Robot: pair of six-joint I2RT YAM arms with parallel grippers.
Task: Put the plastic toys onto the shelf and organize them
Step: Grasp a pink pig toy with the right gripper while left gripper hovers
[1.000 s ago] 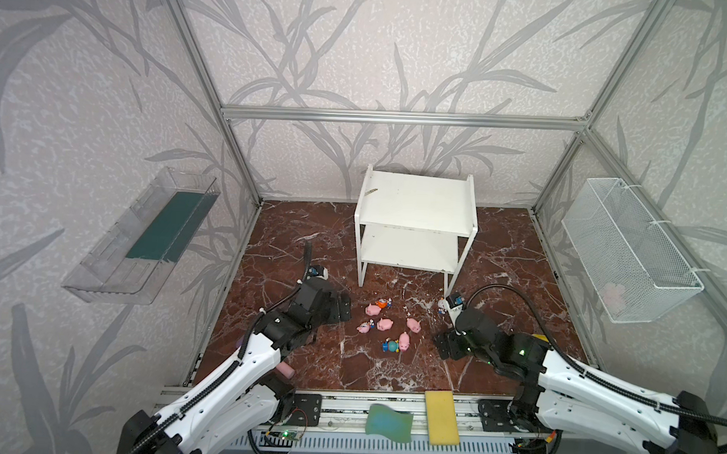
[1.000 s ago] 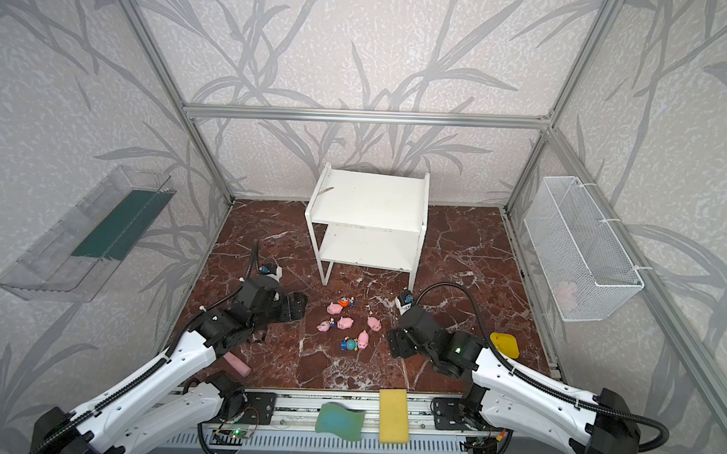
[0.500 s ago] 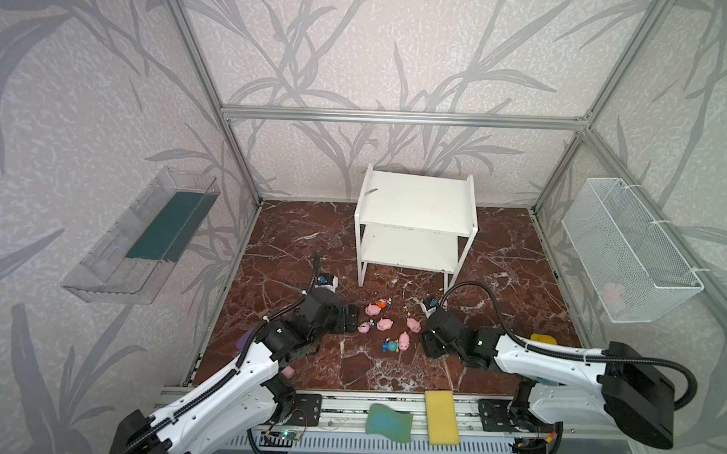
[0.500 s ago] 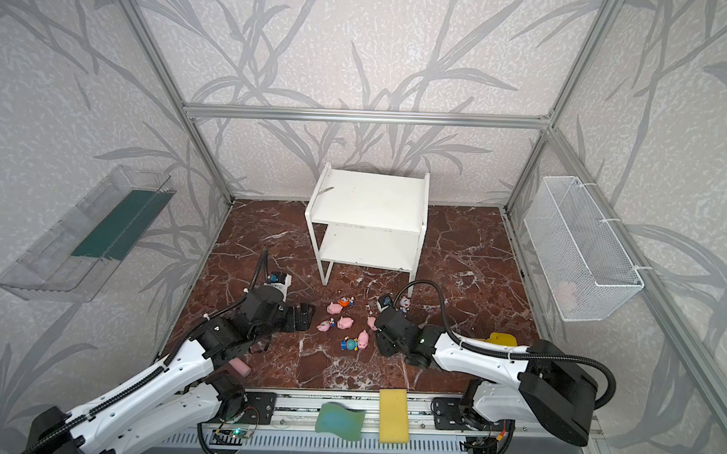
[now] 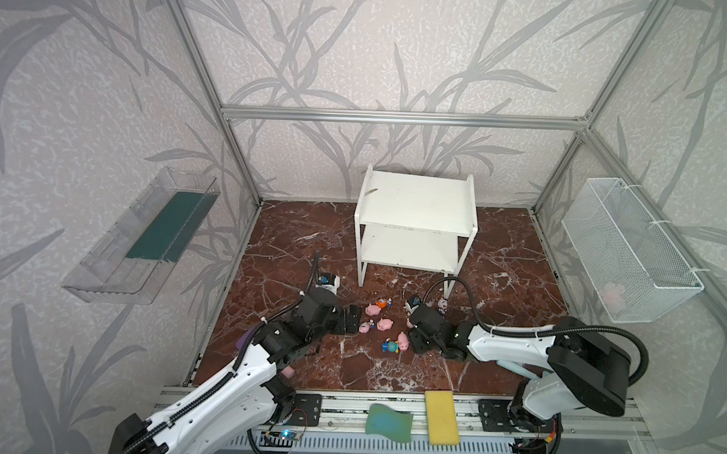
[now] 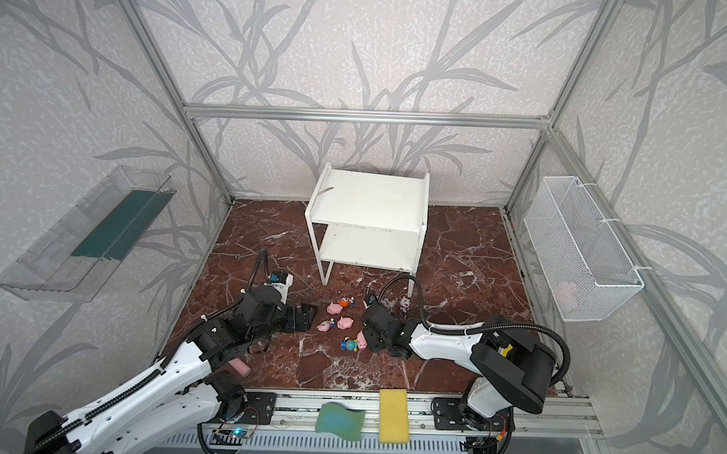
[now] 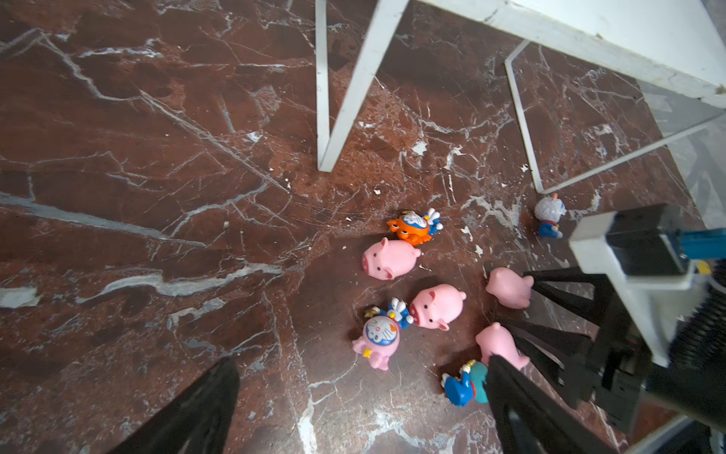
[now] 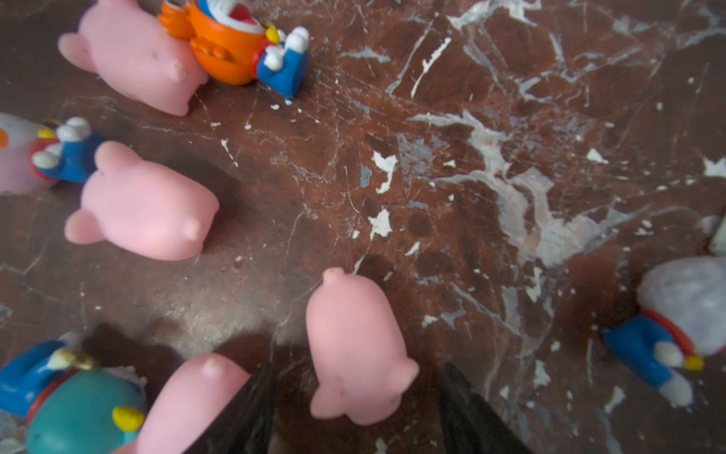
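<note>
Status, left to right. Left gripper (image 5: 356, 319): jaws spread to the full, brought up to the left edge of the plastic toys (image 5: 385, 323) within the last second, holding nothing. Toys: four pink pigs (image 7: 389, 259) and four small figurines (image 7: 412, 228), all lying on the marble counter (image 5: 294, 242) in front of the shelf (image 5: 417, 196), whose two boards are bare. Right gripper (image 8: 355, 373): swung in from the right and narrowed. Its jaws now bracket one pig (image 8: 353, 326), with thin strips of counter showing either side, so no firm pinch is confirmed. Finding: the first pick is being set up and no toy is placed. A second pig (image 8: 188, 401) lies just beside one finger and may be nudged.
</note>
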